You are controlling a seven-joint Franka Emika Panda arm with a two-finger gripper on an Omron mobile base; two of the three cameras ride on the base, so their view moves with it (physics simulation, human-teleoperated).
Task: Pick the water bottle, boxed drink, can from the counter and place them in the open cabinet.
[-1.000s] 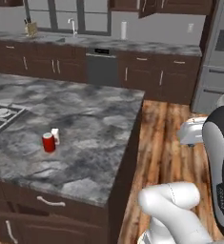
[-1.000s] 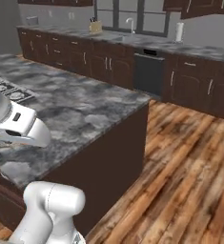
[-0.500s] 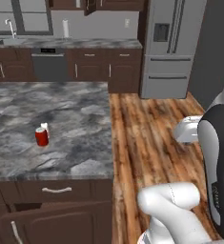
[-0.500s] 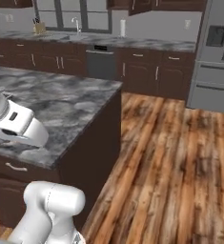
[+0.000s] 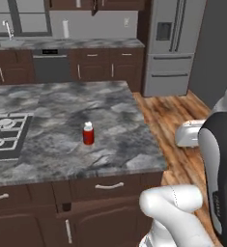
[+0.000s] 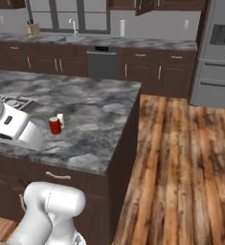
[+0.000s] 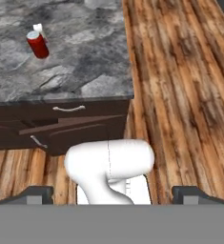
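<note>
Grey marbled tabletop (image 5: 62, 140) forms an island over dark brown lower cabinets with silver handles. The can (image 5: 88, 136), red with a silver top, stands upright on the stone, roughly mid-depth of the slab and nearer its right-hand end than the gas cooktop (image 5: 1, 135), which is set into the surface well to the can's left. From the right base camera the can (image 6: 54, 125) has the boxed drink (image 6: 61, 119) just beside it, on the side away from the camera; whether the two touch cannot be told. In the left base view the carton sits mostly behind the can, only a pale top showing above it. The hand camera shows the can (image 7: 37, 45) near the upper left with the boxed drink (image 7: 38, 29) just beyond it, both on the tabletop (image 7: 85, 62) and back from its front edge. The claw (image 7: 115, 194) shows as two dark finger tips at the bottom of the hand view, set wide apart with nothing between them; it is held off the tabletop, over the wood plank floor (image 7: 180, 95) in front of the lower cabinets, well apart from the can. Back wall: a long run of dark cabinets with a sink and faucet (image 6: 73, 26), a dishwasher (image 6: 103, 62), and a white paper towel roll (image 6: 122, 28) standing upright on that far counter. A stainless refrigerator (image 5: 173, 46) stands at the right end of the wall run.
</note>
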